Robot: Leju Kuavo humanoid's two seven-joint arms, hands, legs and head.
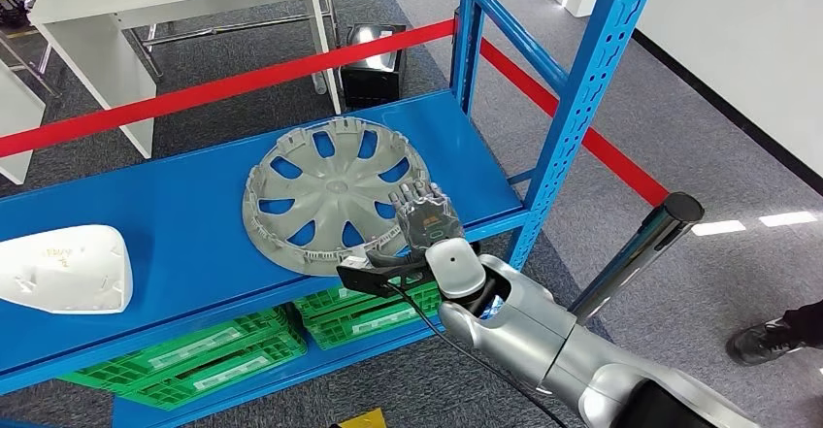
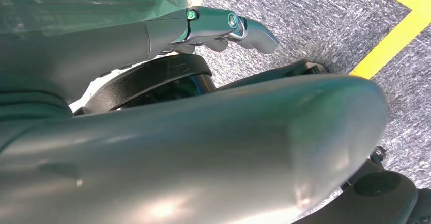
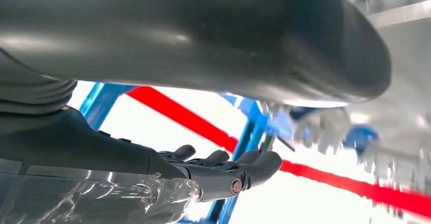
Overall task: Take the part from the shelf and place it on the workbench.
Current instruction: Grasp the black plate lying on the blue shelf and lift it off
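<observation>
Right hand (image 1: 425, 216) at frame centre, fingers spread over near rim of round grey plastic wheel cover (image 1: 335, 193), holding nothing yet, apparently lining up grasp; cover lies flat on blue metal shelf (image 1: 184, 234); left hand (image 2: 223, 28) hangs above floor, fingers extended, empty.

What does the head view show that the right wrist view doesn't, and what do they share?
Head view alone: the whole grey wheel cover lying flat on the blue shelf, a white part beside it, green crates below. Right wrist view alone: the right hand from beneath, fingers spread, nothing between them. Both: the right hand at the cover's rim, the blue shelf post, the red tape.
</observation>
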